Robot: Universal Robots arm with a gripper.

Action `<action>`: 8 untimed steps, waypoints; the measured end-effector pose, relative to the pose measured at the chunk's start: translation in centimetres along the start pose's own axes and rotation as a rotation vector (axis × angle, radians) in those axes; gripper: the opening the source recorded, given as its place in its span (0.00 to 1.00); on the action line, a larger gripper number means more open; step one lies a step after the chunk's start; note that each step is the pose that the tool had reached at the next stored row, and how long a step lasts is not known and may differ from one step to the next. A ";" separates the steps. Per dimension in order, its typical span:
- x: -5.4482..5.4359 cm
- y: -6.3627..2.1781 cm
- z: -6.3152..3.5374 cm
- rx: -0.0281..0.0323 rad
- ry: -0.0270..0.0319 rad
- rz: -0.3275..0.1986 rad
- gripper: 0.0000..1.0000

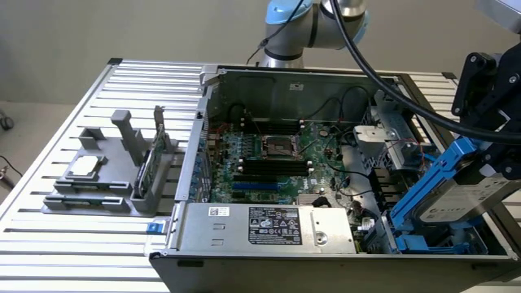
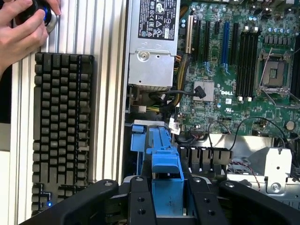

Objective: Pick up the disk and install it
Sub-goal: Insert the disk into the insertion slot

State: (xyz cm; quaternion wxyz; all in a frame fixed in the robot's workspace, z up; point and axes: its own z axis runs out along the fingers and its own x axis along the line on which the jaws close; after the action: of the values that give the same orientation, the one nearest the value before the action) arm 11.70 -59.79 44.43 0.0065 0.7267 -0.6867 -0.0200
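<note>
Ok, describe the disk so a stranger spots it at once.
Find the open grey metal computer case on the slatted aluminium table. At its end towards the exterior view's right, the black tool holds a flat silver metal disk with a white label, tilted. Unlike its neighbours, it is clipped in a blue plastic frame.

We see the open computer case (image 1: 285,79) on the counter (image 1: 49,244), a parts rack (image 1: 106,183) beside it toward the counter's edge at the exterior view's left. In the case, the power supply (image 1: 269,226) lies along the near wall, the motherboard (image 1: 269,165) behind it. The disk (image 1: 456,201) hangs tilted in the claw (image 2: 168,201) over the case's end at that view's right.
</note>
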 end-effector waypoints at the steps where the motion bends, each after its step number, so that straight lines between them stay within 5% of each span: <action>1: 0.0 0.00 0.00 0.0000 0.0000 0.000 0.33; 8: 0.0 -0.01 0.18 0.0000 -0.0002 0.000 0.33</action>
State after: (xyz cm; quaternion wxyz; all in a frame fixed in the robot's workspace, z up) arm 11.70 -59.80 44.25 0.0064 0.7266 -0.6867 -0.0200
